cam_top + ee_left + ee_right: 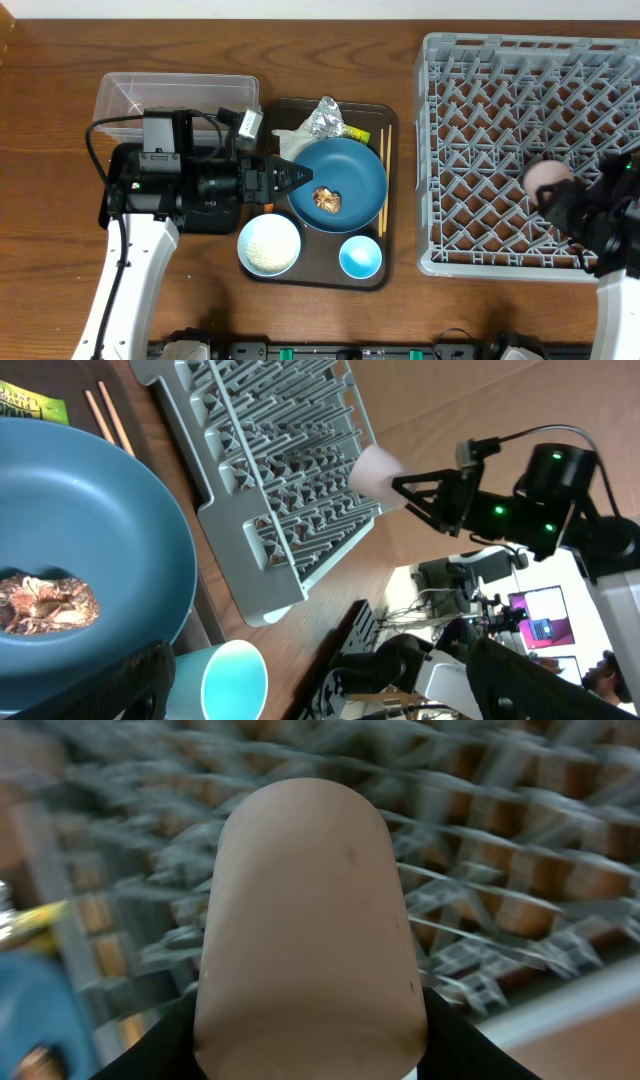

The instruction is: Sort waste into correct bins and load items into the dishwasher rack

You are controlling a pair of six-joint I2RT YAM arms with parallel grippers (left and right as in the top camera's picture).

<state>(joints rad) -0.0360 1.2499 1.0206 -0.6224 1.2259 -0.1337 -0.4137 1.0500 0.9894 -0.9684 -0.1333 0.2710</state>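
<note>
My right gripper (pixel 562 205) is shut on the pink cup (pixel 548 178) and holds it over the right side of the grey dishwasher rack (pixel 500 60). The cup fills the right wrist view (pixel 310 920). My left gripper (pixel 292 178) is open at the left rim of the dark blue bowl (pixel 345 165), which holds a brown food scrap (pixel 327 197). The white bowl with rice (pixel 269 245) and the light-blue cup (pixel 360 257) stand in front of it. Foil (pixel 326 120), the napkin (pixel 290 140) and the wrapper (pixel 352 130) lie behind it. Chopsticks (pixel 382 180) lie to its right. Bits of a carrot show under my left gripper.
The bowls, cup and waste sit on a dark brown serving tray (pixel 392 270). The clear tub (pixel 120 95) stands at the back left. The black tray (pixel 108 205) lies mostly hidden under my left arm. The left wrist view shows the rack (pixel 280 450) and the light-blue cup (pixel 235 680).
</note>
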